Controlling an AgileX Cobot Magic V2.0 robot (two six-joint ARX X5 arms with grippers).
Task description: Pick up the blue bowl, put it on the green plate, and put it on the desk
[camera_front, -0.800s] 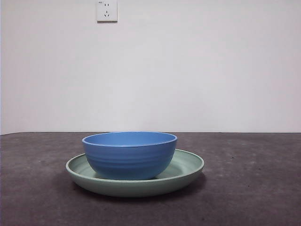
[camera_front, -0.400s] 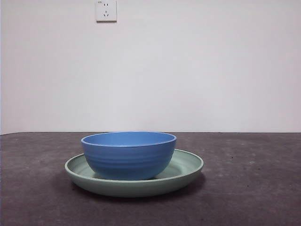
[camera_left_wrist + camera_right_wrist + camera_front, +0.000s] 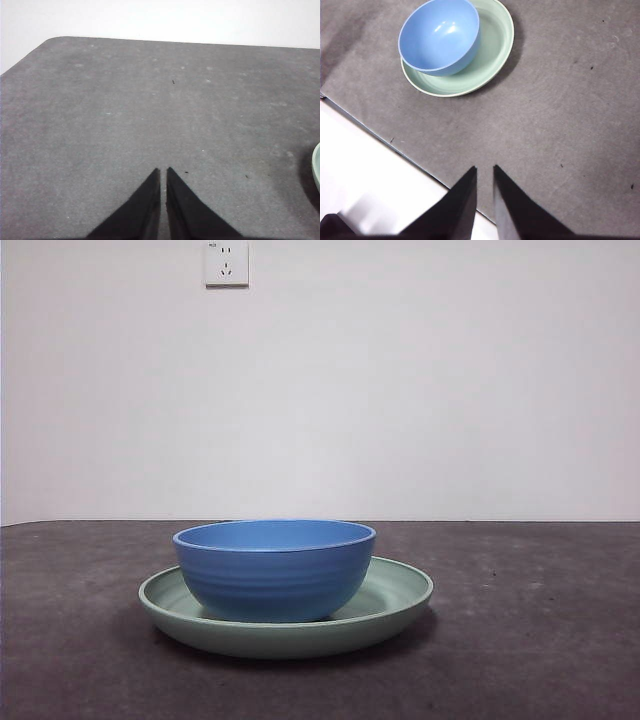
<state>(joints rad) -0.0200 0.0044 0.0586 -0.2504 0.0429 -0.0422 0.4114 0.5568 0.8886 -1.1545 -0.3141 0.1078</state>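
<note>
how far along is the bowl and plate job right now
Done, by the look of it: the blue bowl sits inside the green plate, off-centre toward one rim, and the plate rests on the desk. In hand: nothing; the left gripper and right gripper are both empty and away from the dishes. Left: seemingly nothing unless the bowl must go back onto the desk.

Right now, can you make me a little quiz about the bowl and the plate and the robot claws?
1. True or false: the blue bowl sits in the green plate.
2. Which claw's camera shows the whole bowl? A) left claw B) right claw
3. Fill in: the plate rests on the ___.

Key:
1. True. The bowl stands upright, off to one side of the plate.
2. B. The left wrist view catches only a sliver of plate rim.
3. Desk.
</note>
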